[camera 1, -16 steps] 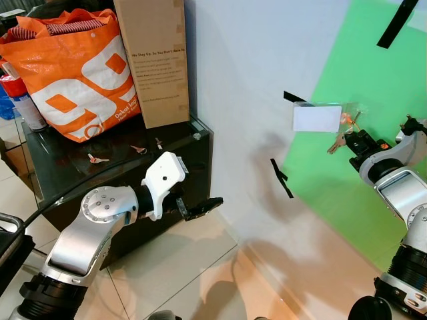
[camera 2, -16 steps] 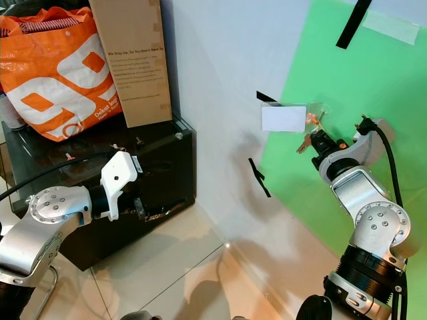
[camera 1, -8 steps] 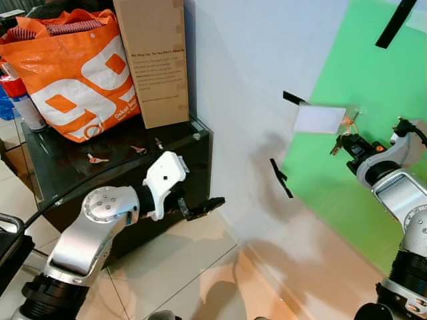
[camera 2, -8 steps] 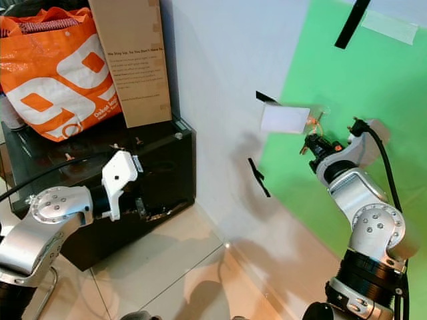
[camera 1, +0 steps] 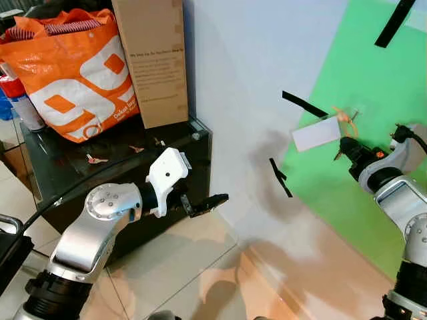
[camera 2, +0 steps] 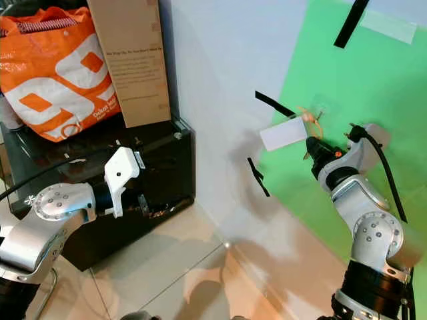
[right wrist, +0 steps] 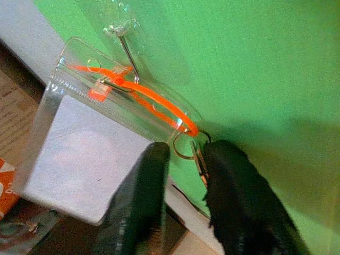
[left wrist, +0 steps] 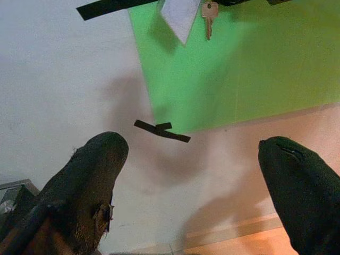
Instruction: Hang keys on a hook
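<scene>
Right wrist view: right end effector (right wrist: 183, 159) raised against green sheet (right wrist: 265, 64) on wall, black fingers (right wrist: 141, 186) drawn close together, pinching key (right wrist: 201, 162) just below metal ring (right wrist: 183, 146). Ring joined to orange loop (right wrist: 143, 95); loop passes over thin wire hook (right wrist: 129, 56) on clear stick-on mount. Clear card sleeve with white card (right wrist: 85, 159) hangs tilted from same loop, beside the fingers and toward the white wall.

Left eye view: same right end effector (camera 1: 341, 148) at edge of green sheet, white card (camera 1: 315, 133) just beside it on the robot's left, orange loop (camera 1: 343, 117) above it. Strips of black tape (camera 1: 303, 105) on wall near the card.

Left wrist view: left end effector (left wrist: 194, 186) held low and well apart from the hook, fingers (left wrist: 90, 180) spread wide, nothing between them. Key (left wrist: 209, 16) seen hanging straight down against green sheet, silver, next to white card corner.

Left eye view, remainder: left end effector (camera 1: 203, 203) in front of dark glass worktop (camera 1: 200, 143). On worktop: orange bag (camera 1: 73, 73) with white print, tall cardboard box (camera 1: 153, 60) standing upright beside it.
</scene>
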Robot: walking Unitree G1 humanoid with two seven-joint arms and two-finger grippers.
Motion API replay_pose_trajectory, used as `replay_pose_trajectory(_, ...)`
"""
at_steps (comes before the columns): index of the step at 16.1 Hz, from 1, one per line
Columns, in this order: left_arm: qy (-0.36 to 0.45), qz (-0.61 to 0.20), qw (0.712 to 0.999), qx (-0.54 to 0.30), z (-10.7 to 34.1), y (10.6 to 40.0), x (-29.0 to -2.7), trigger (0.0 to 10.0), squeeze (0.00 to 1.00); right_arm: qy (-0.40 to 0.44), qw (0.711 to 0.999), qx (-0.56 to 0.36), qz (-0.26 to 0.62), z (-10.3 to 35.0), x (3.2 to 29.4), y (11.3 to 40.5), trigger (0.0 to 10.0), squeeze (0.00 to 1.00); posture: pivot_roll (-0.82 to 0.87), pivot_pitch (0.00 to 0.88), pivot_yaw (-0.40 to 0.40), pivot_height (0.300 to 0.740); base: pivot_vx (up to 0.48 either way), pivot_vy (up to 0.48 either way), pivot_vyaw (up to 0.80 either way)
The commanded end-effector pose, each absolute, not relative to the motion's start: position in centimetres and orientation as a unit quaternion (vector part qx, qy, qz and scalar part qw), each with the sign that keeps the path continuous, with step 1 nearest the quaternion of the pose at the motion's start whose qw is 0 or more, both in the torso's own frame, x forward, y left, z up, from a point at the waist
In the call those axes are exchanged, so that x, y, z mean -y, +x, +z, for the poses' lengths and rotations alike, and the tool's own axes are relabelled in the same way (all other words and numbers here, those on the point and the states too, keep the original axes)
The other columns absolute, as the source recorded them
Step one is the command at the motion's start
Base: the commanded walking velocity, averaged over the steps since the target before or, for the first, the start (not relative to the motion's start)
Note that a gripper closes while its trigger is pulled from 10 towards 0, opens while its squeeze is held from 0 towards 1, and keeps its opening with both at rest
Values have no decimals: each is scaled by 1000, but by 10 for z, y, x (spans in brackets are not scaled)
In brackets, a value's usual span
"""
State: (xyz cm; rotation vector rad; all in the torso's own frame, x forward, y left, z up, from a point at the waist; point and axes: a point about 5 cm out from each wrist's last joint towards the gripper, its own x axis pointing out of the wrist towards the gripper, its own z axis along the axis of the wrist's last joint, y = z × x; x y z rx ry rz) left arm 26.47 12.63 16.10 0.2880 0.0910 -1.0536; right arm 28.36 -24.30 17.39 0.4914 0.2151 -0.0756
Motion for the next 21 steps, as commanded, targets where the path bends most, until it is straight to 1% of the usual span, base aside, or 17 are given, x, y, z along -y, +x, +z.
replay_pose_trajectory(1, 139, -502, 853, -38, 164, 266, -124, 10000, 0, 223, 969, -100, -33, 177, 242, 280, 10000, 1000, 3, 0, -34, 740, 0, 0, 0)
replay_pose_trajectory(3, 138, -502, 853, -38, 164, 266, -123, 10000, 0, 219, 970, -98, -31, 177, 241, 278, 10000, 1000, 1, 0, -33, 740, 0, 0, 0)
replay_pose_trajectory(5, 137, -500, 854, -37, 164, 266, -123, 10000, 0, 190, 978, -85, -37, 180, 243, 275, 10000, 1000, 1, 0, -33, 740, 0, 0, 0)
replay_pose_trajectory(7, 136, -498, 855, -35, 164, 266, -123, 10000, 0, 179, 980, -74, -47, 182, 245, 271, 10000, 1000, -6, 0, -29, 740, 0, 0, 0)
replay_pose_trajectory(8, 134, -494, 858, -34, 164, 266, -124, 10000, 0, 141, 987, -62, -54, 184, 245, 266, 10000, 1000, -6, 0, -31, 740, 0, 0, 0)
replay_pose_trajectory(10, 132, -484, 864, -29, 165, 267, -125, 10000, 0, 113, 990, -63, -49, 183, 240, 259, 10000, 1000, -7, 0, -31, 740, 0, 0, 0)
replay_pose_trajectory(12, 118, -460, 880, -19, 167, 268, -130, 10000, 0, 110, 992, -51, -34, 186, 228, 255, 10000, 1000, -14, 0, -26, 740, 0, 0, 0)
replay_pose_trajectory(13, 110, -432, 895, -9, 169, 270, -134, 10000, 0, 120, 992, -47, -5, 187, 215, 253, 10000, 1000, -17, 0, -24, 740, 0, 0, 0)
replay_pose_trajectory(15, 107, -398, 911, -2, 170, 271, -138, 10000, 0, 128, 991, -40, 12, 187, 203, 253, 10000, 1000, -20, 0, -23, 740, 0, 0, 0)
replay_pose_trajectory(16, 108, -368, 924, 2, 170, 273, -142, 10000, 0, 122, 992, -40, 15, 184, 196, 253, 10000, 1000, -19, 0, -23, 740, 0, 0, 0)
replay_pose_trajectory(17, 113, -296, 948, 7, 168, 276, -153, 10000, 0, 118, 991, -58, 33, 176, 178, 254, 10000, 1000, -15, 0, -28, 740, 0, 0, 0)
replay_pose_trajectory(18, 117, -246, 962, 14, 167, 275, -161, 10000, 0, 111, 991, -62, 46, 170, 166, 255, 10000, 1000, -15, 0, -28, 740, 0, 0, 0)
replay_pose_trajectory(20, 125, -198, 972, 28, 168, 274, -163, 10000, 0, 70, 992, -66, 77, 152, 148, 260, 10000, 1000, 15, 0, -60, 740, 0, 0, 0)
replay_pose_trajectory(21, 124, -193, 973, 29, 168, 274, -163, 10000, 0, 66, 993, -65, 78, 148, 146, 261, 10000, 1000, 17, 0, -63, 740, 0, 0, 0)
